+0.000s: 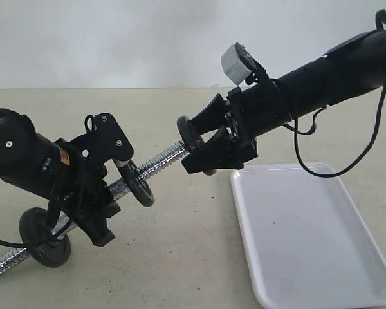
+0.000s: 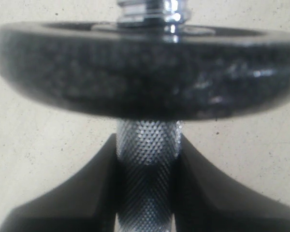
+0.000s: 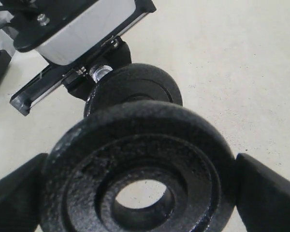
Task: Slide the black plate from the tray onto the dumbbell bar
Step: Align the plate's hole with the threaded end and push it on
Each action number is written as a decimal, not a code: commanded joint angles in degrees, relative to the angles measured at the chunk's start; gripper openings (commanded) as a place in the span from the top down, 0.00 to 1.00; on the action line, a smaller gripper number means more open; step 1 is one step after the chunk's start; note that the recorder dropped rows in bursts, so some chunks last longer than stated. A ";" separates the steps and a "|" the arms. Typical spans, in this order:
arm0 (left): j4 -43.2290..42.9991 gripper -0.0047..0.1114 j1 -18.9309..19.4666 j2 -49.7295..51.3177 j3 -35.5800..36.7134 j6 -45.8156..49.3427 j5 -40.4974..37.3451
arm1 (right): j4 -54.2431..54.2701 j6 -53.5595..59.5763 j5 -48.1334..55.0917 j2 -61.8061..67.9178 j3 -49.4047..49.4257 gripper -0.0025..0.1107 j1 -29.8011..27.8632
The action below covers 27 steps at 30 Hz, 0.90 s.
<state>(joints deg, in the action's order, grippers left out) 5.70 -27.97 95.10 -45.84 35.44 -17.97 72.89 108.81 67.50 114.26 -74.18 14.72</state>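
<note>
My right gripper (image 1: 204, 140) is shut on the black plate (image 1: 192, 134), held on edge in the air just off the threaded tip of the dumbbell bar (image 1: 162, 159). In the right wrist view the black plate (image 3: 140, 169) fills the space between the fingers (image 3: 268, 193). Bare table shows through its hole, and the bar's tip (image 3: 100, 72) lies beyond, off to one side. My left gripper (image 1: 108, 190) is shut on the bar's knurled middle (image 2: 146, 164), holding it tilted. A black disc (image 1: 138, 183) sits on the bar just past the left fingers (image 2: 87, 193).
The white tray (image 1: 309, 238) lies at the right front with nothing on it. A second black disc (image 1: 45, 237) on the bar's low end rests near the table at the left front. The right arm's cable (image 1: 321, 168) hangs over the tray's far edge.
</note>
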 commanded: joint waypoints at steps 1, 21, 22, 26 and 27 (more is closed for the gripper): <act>1.26 0.92 -0.08 -2.76 -1.60 0.23 7.21 | 3.57 0.76 1.24 -0.95 -0.59 0.98 -0.48; 1.55 0.92 -0.08 -2.76 -1.60 4.47 7.21 | 3.57 1.26 -1.00 -0.95 -0.59 0.98 -0.48; 1.55 0.92 -0.08 -2.76 -1.60 4.47 7.21 | 3.57 1.26 -1.02 -0.95 -0.59 0.98 -0.61; 1.55 0.92 -0.08 -2.76 -1.60 4.47 7.32 | 3.57 1.26 0.43 -0.95 -0.59 0.98 -2.20; 1.55 0.92 -0.08 -2.76 -1.60 4.47 7.44 | 3.57 1.26 1.27 -0.95 -0.59 0.98 -2.69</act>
<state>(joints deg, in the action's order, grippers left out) 6.54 -27.97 95.10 -45.84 39.33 -17.97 73.13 109.36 65.14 114.26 -74.18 13.74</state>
